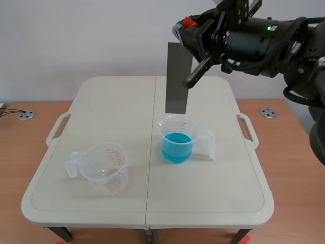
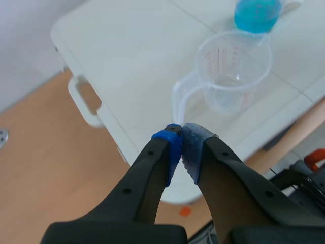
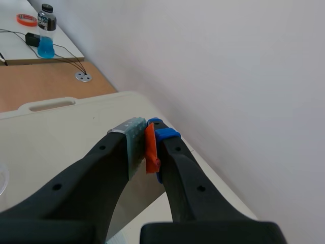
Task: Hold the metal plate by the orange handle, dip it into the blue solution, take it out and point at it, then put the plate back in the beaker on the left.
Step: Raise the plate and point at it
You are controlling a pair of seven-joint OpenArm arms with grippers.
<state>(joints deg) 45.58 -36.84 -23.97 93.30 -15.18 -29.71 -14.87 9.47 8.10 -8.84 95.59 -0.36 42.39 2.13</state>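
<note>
1. Holding the metal plate by its orange handle, our right gripper is clamped tight. The plate hangs upright straight above the blue beaker, its lower edge just over the rim.
2. We'd lower it straight and slow, clear of the beaker's wall, so nothing tips or splashes.
3. Only the scene view shows plate over beaker. The right wrist view just shows pads pinching the handle.
4. Left wrist view shows our left gripper closed on nothing, with the empty beaker between it and the blue beaker.

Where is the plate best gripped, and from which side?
By the orange handle at its top end, pinched between the pads, coming in high from the right, as the right gripper does. The plate hangs upright, so its long bare part is free for dipping.
</note>
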